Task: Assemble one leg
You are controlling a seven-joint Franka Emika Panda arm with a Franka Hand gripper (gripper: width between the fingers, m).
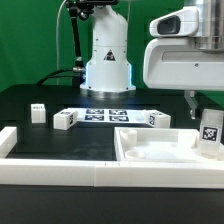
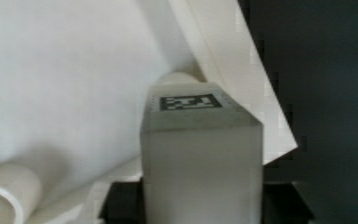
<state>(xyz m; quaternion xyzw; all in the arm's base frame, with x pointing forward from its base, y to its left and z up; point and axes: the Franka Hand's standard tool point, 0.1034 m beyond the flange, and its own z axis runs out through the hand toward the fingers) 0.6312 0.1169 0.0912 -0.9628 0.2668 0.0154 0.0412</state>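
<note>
The leg [image 1: 208,135] is white with a black-and-white square tag on one face, the large panel [image 1: 150,150] is plain white, the marker board [image 1: 110,116] is white with black-and-white square tags, and the table [image 1: 70,145] is black before a green backdrop [image 1: 30,40].

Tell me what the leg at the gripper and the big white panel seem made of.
The leg: seemingly hard plastic, matte white, going by its smooth flat faces and crisp edges. The panel: likely the same matte white plastic, with recesses and no visible grain.
</note>
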